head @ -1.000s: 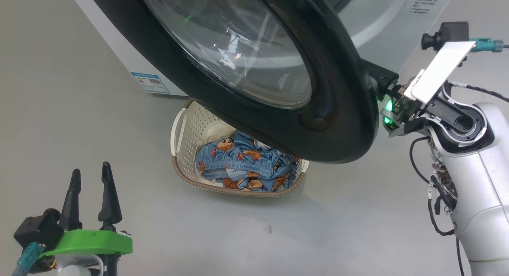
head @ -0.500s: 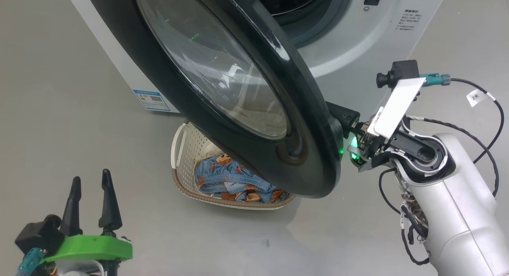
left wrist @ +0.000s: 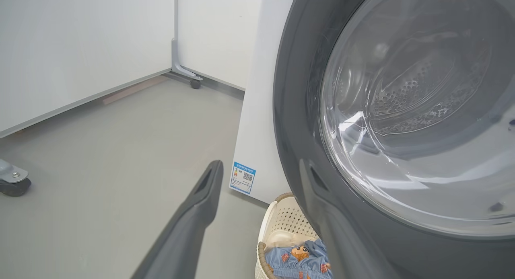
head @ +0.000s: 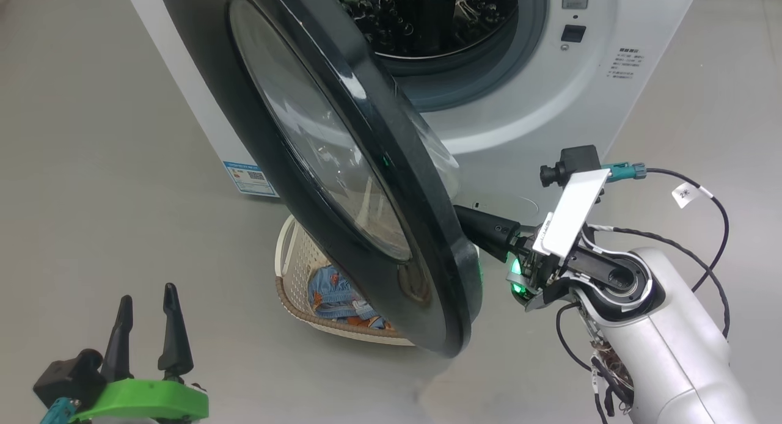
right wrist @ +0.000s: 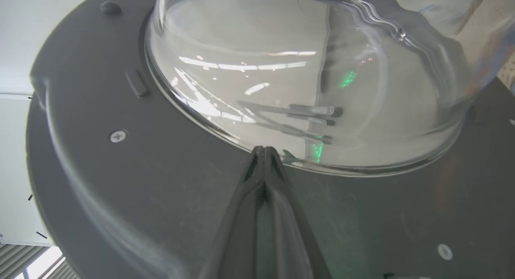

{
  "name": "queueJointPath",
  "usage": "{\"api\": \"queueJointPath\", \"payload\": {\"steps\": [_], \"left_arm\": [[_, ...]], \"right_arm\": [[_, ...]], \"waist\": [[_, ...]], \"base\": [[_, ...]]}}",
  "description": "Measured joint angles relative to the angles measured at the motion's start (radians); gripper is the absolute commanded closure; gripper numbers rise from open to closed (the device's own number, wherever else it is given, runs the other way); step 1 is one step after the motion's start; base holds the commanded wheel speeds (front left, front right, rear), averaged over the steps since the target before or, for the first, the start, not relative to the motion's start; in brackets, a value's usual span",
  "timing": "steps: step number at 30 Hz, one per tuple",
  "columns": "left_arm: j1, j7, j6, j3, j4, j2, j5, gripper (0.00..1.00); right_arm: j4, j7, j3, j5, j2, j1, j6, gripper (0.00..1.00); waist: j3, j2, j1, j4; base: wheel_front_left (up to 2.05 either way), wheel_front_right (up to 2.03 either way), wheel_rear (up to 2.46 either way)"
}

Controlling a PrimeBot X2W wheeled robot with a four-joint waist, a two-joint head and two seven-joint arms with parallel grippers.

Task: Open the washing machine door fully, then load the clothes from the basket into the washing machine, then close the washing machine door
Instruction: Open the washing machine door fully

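Observation:
The washing machine point(head: 537, 106) stands at the top with its steel drum point(head: 427, 14) exposed. The washing machine door point(head: 391, 167) hangs swung out, nearly edge-on, over the basket point(head: 287, 253). The clothes point(head: 333, 296), blue with orange figures, lie in the basket, partly hidden by the door. My right gripper point(head: 470, 219) is shut, and its tips point(right wrist: 263, 150) press the door's dark inner face point(right wrist: 120, 182) at the edge of the glass bowl. My left gripper point(head: 148, 297) stands open at the lower left, holding nothing, pointing ahead over the bare floor left of the basket point(left wrist: 277, 214).
A blue label sticker point(head: 247, 178) sits low on the washer's left corner. Bare grey floor point(head: 91, 167) spreads to the left and in front of the basket. A white partition on a wheeled foot point(left wrist: 189, 76) stands behind, and a caster point(left wrist: 14, 184) sits at far left.
The head camera has shifted. The door has swung further away from the washer front with my shut right gripper against its inner side, uncovering the drum opening and covering more of the basket. The left gripper stays put.

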Motion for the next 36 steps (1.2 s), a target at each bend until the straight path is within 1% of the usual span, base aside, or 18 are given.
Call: {"api": "queueJointPath", "payload": {"steps": [14,22,27,36], "left_arm": [[0.033,0.000,0.000,-0.029,0.012,0.000,-0.019,0.00],[0.063,0.000,0.000,-0.033,0.019,0.001,-0.023,0.00],[0.069,0.000,0.000,-0.038,0.016,0.001,-0.023,0.00],[0.072,0.000,0.001,-0.052,0.009,0.002,-0.033,0.00]], "right_arm": [[0.013,-0.002,0.048,0.017,0.017,0.068,0.000,1.00],[0.022,-0.033,0.087,0.017,0.018,0.101,0.000,1.00],[-0.003,-0.072,0.156,0.077,0.018,0.111,0.000,1.00],[-0.020,-0.131,0.243,0.097,0.018,0.117,0.000,1.00]], "waist": [[-0.081,0.0000,0.0000,0.042],[-0.131,0.0000,0.0000,0.076],[-0.150,0.0000,0.0000,0.103],[-0.162,0.0000,0.0000,0.136]], "base": [[0.00,0.00,0.00],[0.00,0.00,0.00],[0.00,0.00,0.00],[0.00,0.00,0.00]]}}
